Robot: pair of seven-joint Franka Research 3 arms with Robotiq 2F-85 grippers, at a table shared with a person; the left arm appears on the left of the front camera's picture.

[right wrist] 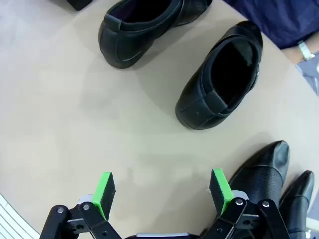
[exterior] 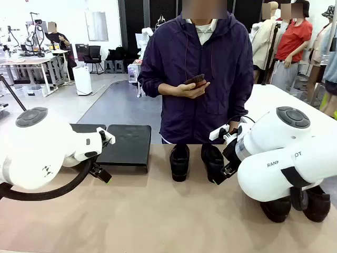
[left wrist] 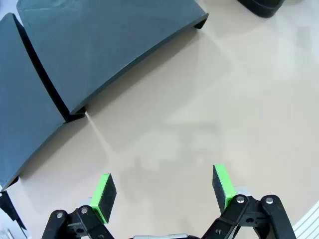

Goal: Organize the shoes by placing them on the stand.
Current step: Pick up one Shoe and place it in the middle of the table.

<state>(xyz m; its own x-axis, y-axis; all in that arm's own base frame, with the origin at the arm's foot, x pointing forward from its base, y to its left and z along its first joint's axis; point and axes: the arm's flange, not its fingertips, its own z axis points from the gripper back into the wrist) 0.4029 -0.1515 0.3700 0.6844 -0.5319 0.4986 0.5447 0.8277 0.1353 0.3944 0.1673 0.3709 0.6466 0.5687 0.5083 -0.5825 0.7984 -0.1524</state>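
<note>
On the far left part of the table (exterior: 158,226), the stand (exterior: 126,143) lay with both of its sections bare, so no shoe was placed on it yet. The left gripper (left wrist: 162,191) hovered just beside the front edge of the stand, over bare table, with its green pads wide apart and nothing between them. The right gripper (right wrist: 159,191) was spread wide in the same way and was empty too, above the table between the two pairs. One pair of shoes (exterior: 179,162) stood side by side just to the right of the stand, in front of the person (exterior: 197,79), and the second pair (exterior: 276,209) stood close together under the right arm, near the right side of the table. I judged that the step in hand was the first pick, and the right gripper seemed best placed for the nearer shoe of the middle pair. To do it well, one finger should probably go inside the opening and the other outside the side wall, because the glossy leather looked slippery for a grip across the whole shoe. The shoe should then be set at one end of the stand, so that room remains for the other three.
</note>
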